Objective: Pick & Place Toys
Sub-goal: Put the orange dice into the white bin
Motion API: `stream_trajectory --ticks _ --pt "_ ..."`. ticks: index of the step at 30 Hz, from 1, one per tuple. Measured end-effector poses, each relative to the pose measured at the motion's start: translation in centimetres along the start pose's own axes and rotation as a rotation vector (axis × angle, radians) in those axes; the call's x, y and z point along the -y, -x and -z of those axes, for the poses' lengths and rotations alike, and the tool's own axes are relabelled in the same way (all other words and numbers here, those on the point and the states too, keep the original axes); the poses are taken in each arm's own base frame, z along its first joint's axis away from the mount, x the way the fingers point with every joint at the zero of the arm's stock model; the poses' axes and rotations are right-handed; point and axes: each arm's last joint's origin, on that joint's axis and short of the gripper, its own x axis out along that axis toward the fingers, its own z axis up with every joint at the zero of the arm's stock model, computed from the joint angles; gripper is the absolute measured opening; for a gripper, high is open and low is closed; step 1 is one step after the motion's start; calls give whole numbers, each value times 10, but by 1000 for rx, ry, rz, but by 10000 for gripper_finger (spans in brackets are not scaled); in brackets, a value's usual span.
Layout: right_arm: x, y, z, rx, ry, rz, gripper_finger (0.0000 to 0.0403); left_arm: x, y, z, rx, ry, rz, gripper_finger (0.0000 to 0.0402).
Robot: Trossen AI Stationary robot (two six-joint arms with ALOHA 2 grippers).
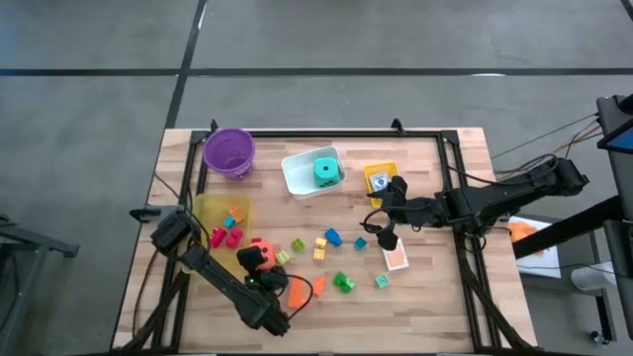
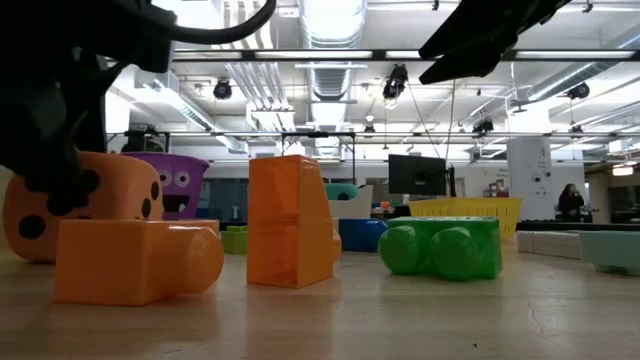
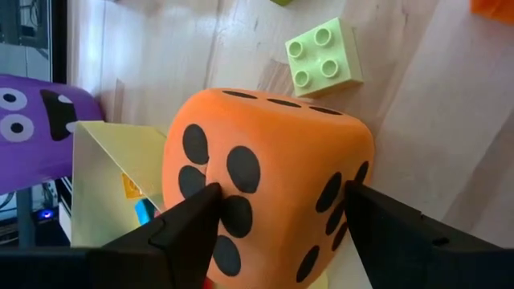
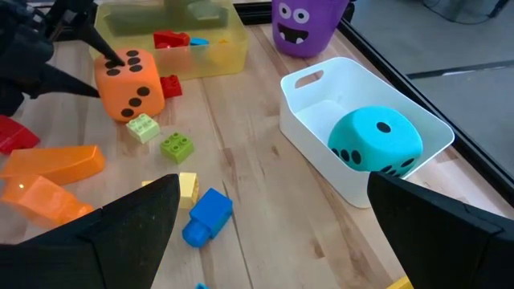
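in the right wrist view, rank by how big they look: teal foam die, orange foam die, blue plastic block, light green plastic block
1. Teal foam die, in the white plastic tray.
2. Orange foam die; it sits farther from the camera, so the two dice may really match.
3. Blue plastic block.
4. Light green plastic block, though it lies farther off than the blue one.

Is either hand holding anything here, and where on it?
The left hand is still closing on the orange foam die, fingers by two opposite dotted faces. The right hand is open and empty.
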Motion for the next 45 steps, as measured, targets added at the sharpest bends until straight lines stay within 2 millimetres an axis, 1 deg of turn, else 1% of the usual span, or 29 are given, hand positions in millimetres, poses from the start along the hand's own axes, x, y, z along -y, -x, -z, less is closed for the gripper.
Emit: stream_trajectory --ticks 2,4,6,9,10,14,17,22,26,30,32,36,45 --pt "0 0 0 0 0 0 399 0 0 0 -1 -4 3 237" --pt "0 0 0 0 0 0 399 0 0 0 -3 -25 5 209" --pt "0 0 0 0 0 0 399 1 0 0 -3 -37 7 171" --pt "0 0 0 0 0 0 399 1 0 0 -1 -51 8 99" --pt "0 0 0 0 0 0 399 1 0 0 4 -54 7 88" --pt "0 0 0 0 0 0 399 3 2 2 47 -122 -4 86" --pt "0 0 0 0 0 0 399 3 2 3 53 -124 -7 80" --pt "0 0 0 1 0 0 399 -2 9 1 66 -15 31 76" --pt "0 0 0 0 0 0 399 -13 22 -1 107 67 111 40" --pt "0 0 0 0 0 0 399 -22 30 0 112 72 135 9" --pt "0 0 0 0 0 0 399 -25 33 0 117 57 139 1" --pt "0 0 0 1 0 0 399 -31 36 0 130 34 135 2" --pt "0 0 0 0 0 0 399 -50 44 -2 185 51 109 3"
